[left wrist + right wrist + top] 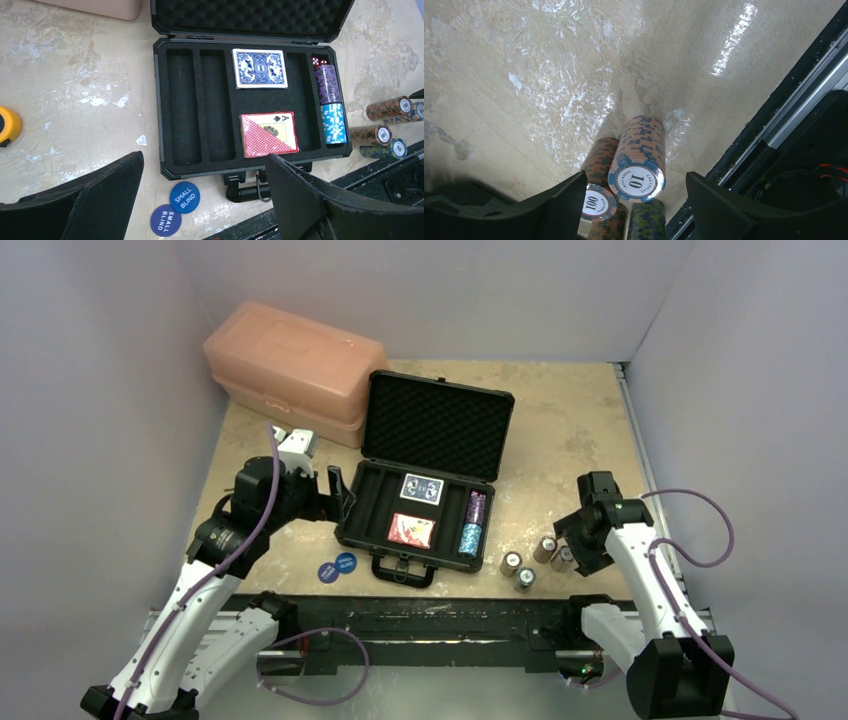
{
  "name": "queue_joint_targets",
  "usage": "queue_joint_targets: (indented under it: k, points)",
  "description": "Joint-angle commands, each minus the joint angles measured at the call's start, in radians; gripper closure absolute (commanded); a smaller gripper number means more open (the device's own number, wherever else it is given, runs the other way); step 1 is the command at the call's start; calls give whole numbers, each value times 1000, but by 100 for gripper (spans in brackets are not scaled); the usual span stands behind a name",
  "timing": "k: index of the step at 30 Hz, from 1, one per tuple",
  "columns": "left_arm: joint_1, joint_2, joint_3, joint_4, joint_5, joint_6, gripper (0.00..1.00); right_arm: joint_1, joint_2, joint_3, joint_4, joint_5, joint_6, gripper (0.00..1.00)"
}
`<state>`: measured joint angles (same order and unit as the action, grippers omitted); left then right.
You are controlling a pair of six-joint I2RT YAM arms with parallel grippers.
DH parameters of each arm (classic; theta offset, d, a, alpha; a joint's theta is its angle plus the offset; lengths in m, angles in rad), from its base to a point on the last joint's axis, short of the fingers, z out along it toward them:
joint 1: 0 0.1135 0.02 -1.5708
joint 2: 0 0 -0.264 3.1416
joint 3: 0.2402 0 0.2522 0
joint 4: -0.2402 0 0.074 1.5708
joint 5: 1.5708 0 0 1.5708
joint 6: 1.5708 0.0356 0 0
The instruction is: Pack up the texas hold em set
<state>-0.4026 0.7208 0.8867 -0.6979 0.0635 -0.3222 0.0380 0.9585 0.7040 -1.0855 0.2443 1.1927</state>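
Foam-lined black briefcase (pixel 436 428) open, left pincer (pixel 204 159) spread, right pincer (pixel 635 176) parted around ridged 10 chip roll (pixel 641 145), seemingly untouched.

Your overhead camera looks down from high behind the near edge and takes in the whole table (pixel 580 430) from a distance, with the open case (pixel 440 425) at its centre. Your left wrist camera looks down over the case (pixel 182 100) at medium range, hinge at top. It shares the case, the blue discs (pixel 185 196) and the loose chip rolls (pixel 387 107) with the overhead. Your right wrist camera hangs very close above those chip rolls (pixel 639 155), facing down, so they fill its lower middle.
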Motion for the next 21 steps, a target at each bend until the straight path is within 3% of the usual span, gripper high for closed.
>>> queue_joint_targets:
  k: [1, 8, 21]
  points:
    - [-7, -3, 41, 18, -9, 2, 8, -6, -12, -2, -12, 5, 35, 24]
    - [-7, -3, 42, 15, -13, 3, 8, -6, -3, -15, 10, 0, 36, 34]
    - [-7, -4, 44, 12, -17, 4, 9, -6, 2, -42, 27, -10, 29, 38]
